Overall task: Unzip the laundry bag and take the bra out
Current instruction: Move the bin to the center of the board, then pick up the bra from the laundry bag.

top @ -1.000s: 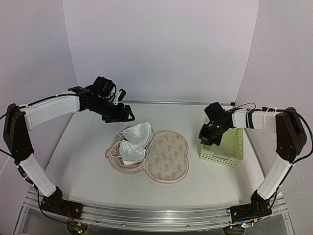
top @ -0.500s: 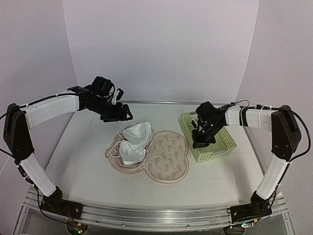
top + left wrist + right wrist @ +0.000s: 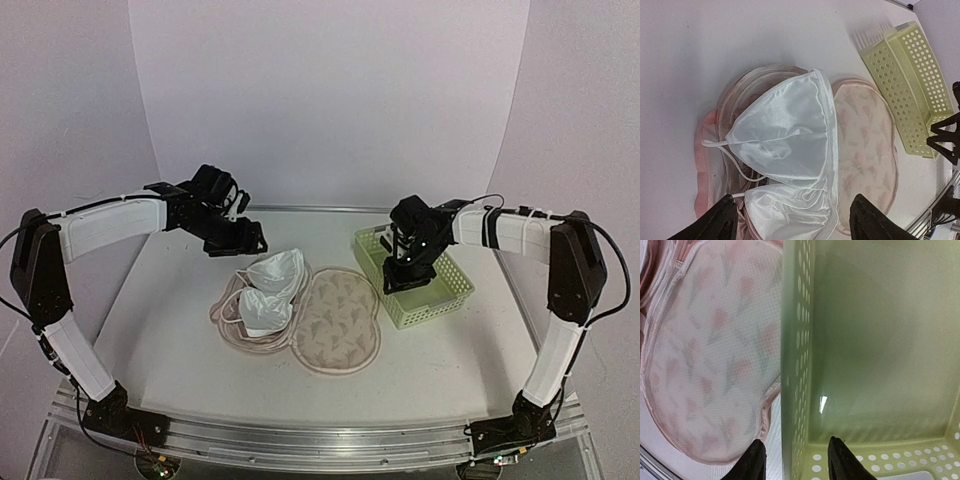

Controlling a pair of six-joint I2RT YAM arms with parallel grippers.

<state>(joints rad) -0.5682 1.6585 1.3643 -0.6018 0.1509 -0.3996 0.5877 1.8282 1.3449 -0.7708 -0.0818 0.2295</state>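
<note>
The laundry bag [image 3: 335, 322] lies unzipped and folded open in the middle of the table, its leaf-printed half on the right and its pink inner half on the left. The bra [image 3: 268, 290], two white satin cups with thin straps, rests on the pink half. In the left wrist view the bra [image 3: 785, 135] fills the centre, beside the printed half [image 3: 865, 150]. My left gripper [image 3: 240, 240] is open wide and empty, hovering above the bra's far side [image 3: 792, 220]. My right gripper [image 3: 400, 280] is open, its fingers astride the left wall of the basket [image 3: 795, 365], apart from it on both sides.
The pale yellow-green lattice basket [image 3: 455, 290] sits at an angle right of the bag, its near-left corner close to the bag's printed edge [image 3: 715, 355]. It also shows in the left wrist view [image 3: 905, 85]. Curved white walls enclose the table.
My right gripper has moved left and the basket has come with it, sliding and turning towards the laundry bag. My left gripper has barely shifted.
</note>
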